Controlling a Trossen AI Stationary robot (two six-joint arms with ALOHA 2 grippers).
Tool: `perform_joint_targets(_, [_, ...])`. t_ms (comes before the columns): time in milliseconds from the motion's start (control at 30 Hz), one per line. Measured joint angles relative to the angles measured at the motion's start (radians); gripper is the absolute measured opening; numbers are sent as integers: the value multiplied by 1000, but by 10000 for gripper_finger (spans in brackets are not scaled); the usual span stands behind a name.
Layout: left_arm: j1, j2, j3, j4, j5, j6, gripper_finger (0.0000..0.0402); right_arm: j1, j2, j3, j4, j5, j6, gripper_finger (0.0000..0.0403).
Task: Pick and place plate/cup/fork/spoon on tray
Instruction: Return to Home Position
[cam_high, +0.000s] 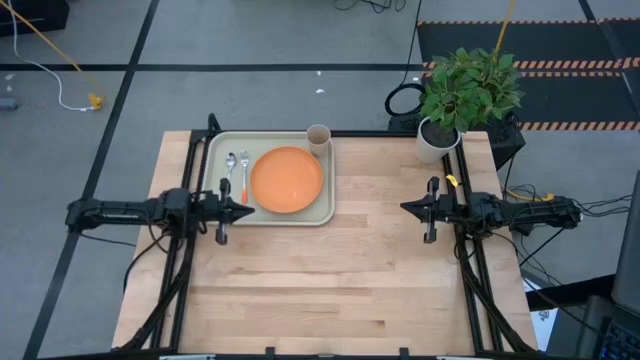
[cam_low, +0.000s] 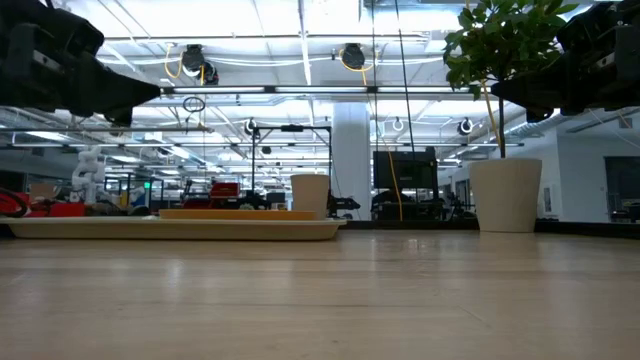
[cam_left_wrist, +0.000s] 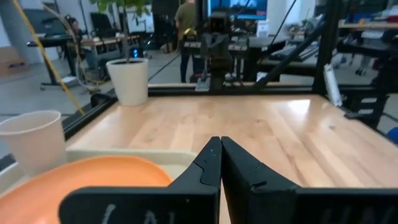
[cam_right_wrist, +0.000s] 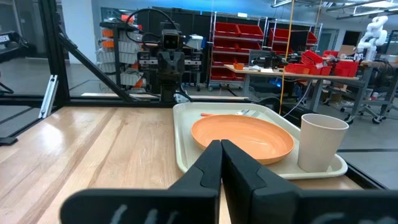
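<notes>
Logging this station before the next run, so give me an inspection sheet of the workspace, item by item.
Surface: wooden table, bare outside the tray.
Job's things: tray at the table's far left; on it the plate, the cup at its far right corner, the spoon and fork side by side left of the plate.
Clutter: potted plant at the far right corner.
Grippers: left hand shut, over the tray's near edge; right hand shut, over the table's right side; both hold nothing.
Cables: white cable on the floor; black cable coil behind the table.
Surroundings: grey floor, striped mat.
</notes>
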Motion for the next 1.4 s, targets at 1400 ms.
perform_joint_targets(1400, [-10,-144,1,-107,-17,85,31,0,0,0,22,0,-2,0])
